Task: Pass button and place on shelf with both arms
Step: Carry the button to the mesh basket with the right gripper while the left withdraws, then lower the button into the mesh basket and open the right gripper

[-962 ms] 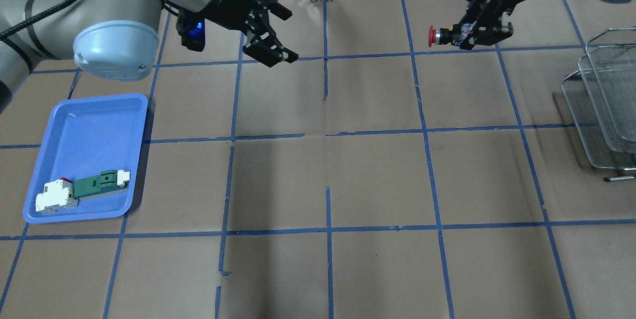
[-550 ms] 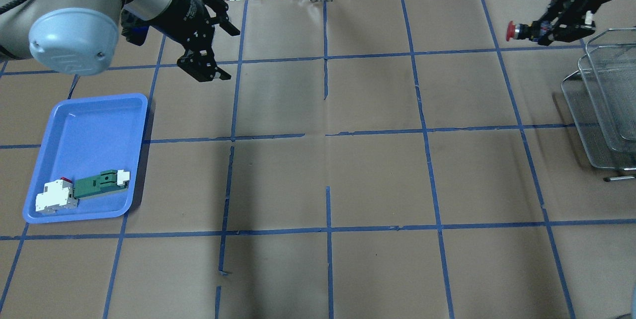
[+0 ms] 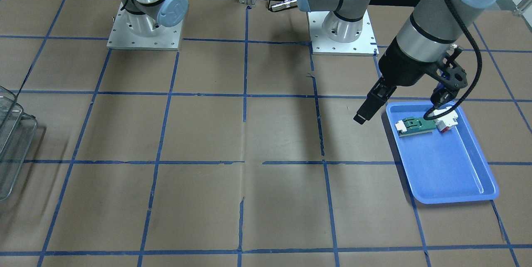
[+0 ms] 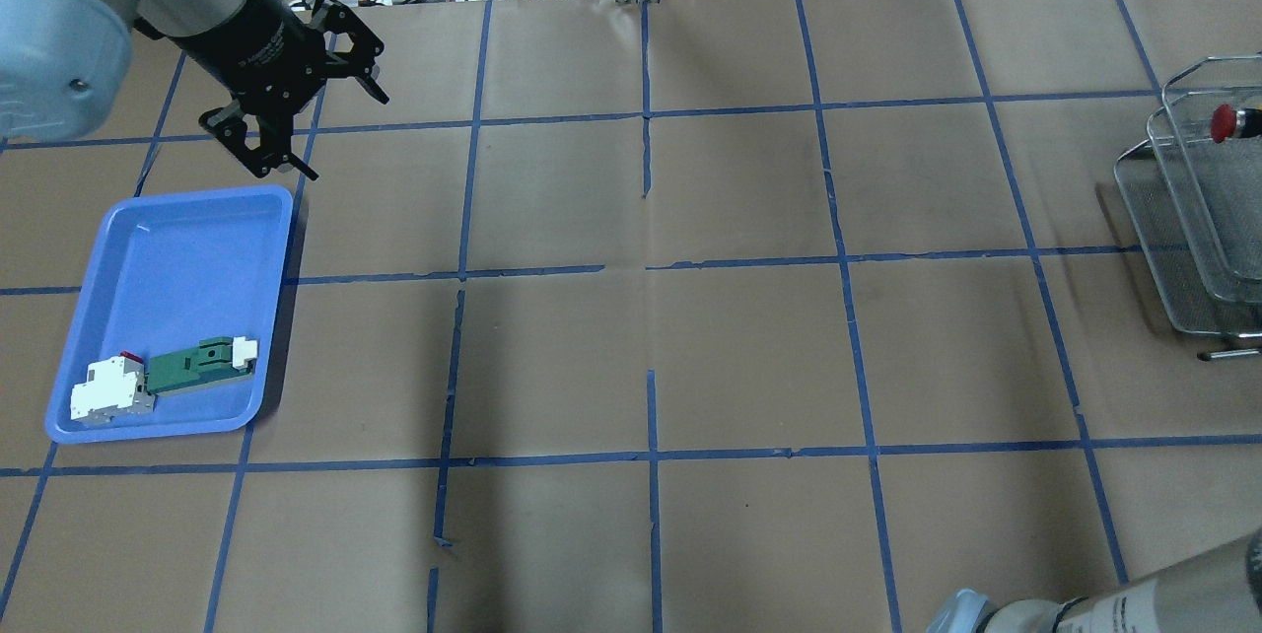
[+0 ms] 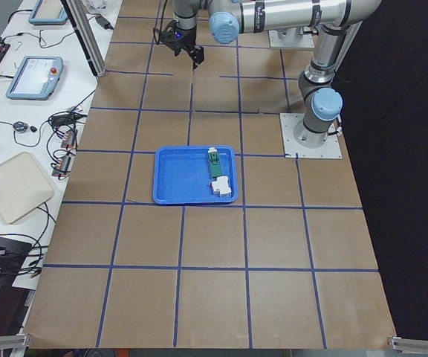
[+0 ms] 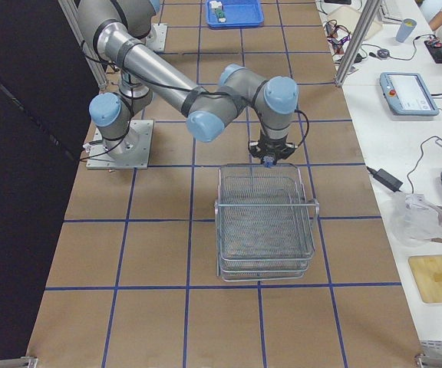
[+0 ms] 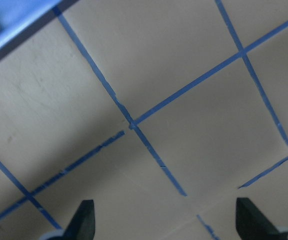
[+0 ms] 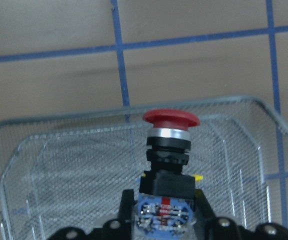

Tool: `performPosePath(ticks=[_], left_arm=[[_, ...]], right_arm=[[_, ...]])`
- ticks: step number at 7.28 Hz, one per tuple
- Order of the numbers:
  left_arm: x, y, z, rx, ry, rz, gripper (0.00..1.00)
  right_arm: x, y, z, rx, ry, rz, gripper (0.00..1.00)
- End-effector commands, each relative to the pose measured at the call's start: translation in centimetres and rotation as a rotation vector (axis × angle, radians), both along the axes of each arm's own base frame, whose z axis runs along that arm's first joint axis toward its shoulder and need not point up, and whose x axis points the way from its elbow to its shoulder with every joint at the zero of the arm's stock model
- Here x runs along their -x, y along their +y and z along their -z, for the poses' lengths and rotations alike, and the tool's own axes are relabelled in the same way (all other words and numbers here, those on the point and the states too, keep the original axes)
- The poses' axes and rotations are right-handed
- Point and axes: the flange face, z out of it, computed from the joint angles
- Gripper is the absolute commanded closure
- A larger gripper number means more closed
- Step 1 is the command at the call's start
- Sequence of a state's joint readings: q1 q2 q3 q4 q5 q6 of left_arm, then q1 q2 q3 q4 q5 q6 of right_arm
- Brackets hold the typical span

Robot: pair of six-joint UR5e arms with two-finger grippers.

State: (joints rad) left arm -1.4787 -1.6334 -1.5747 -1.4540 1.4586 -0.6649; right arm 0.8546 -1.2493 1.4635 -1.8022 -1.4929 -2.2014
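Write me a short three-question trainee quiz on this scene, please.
1. True or false: the button lies released on the shelf.
2. The left gripper has its fingers: A) open, B) shut on nothing, C) shut on the button.
3. How many parts lie in the blue tray?
Key: 1 false, the right gripper holds it above the shelf; 2 A; 3 two.

I have my right gripper (image 8: pixel 166 222) poised over the rim of the shelf's (image 6: pixel 265 218) top tier, clamped on the button's (image 8: pixel 171 118) rear block. My left gripper (image 4: pixel 345 135) hangs well apart from the shelf, jaws spread wide and empty, tilted downward.
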Motion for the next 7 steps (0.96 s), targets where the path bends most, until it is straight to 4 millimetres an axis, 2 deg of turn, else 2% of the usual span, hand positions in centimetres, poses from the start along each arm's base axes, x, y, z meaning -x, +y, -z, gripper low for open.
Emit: performPosePath(ticks=[1, 2, 3, 4, 5, 6, 7], left_arm=[[0.2, 2.1, -2.7, 0.068, -0.039, 0.419, 0.00], [0.7, 3.2, -4.2, 0.093, -0.044, 0.444, 0.00], [0.8, 4.0, -2.9, 0.051, -0.039, 0.454, 0.00], [-0.6, 4.5, -1.4, -0.024, -0.086, 0.517, 0.00], [-1.1, 5.2, 0.0, -0.084, -0.142, 0.694, 0.00], [-1.2, 6.3, 0.6, -0.121, -0.141, 0.726, 0.00], [-1.1, 7.4, -0.3, -0.135, -0.138, 0.742, 0.00]], right_arm=[[3.2, 1.0, 1.7, -0.040, 0.041, -0.017, 1.00], [3.3, 0.9, 2.6, -0.051, 0.030, -0.007, 1.00], [3.0, 1.1, 2.9, -0.058, 0.017, -0.003, 0.63], [2.6, 1.2, 2.9, -0.067, 0.015, 0.006, 0.37], [2.4, 1.3, 2.9, -0.069, 0.013, 0.018, 0.21], [2.1, 1.3, 2.4, -0.062, 0.014, 0.028, 0.12], [0.9, 2.0, 1.2, -0.080, -0.014, 0.026, 0.11]])
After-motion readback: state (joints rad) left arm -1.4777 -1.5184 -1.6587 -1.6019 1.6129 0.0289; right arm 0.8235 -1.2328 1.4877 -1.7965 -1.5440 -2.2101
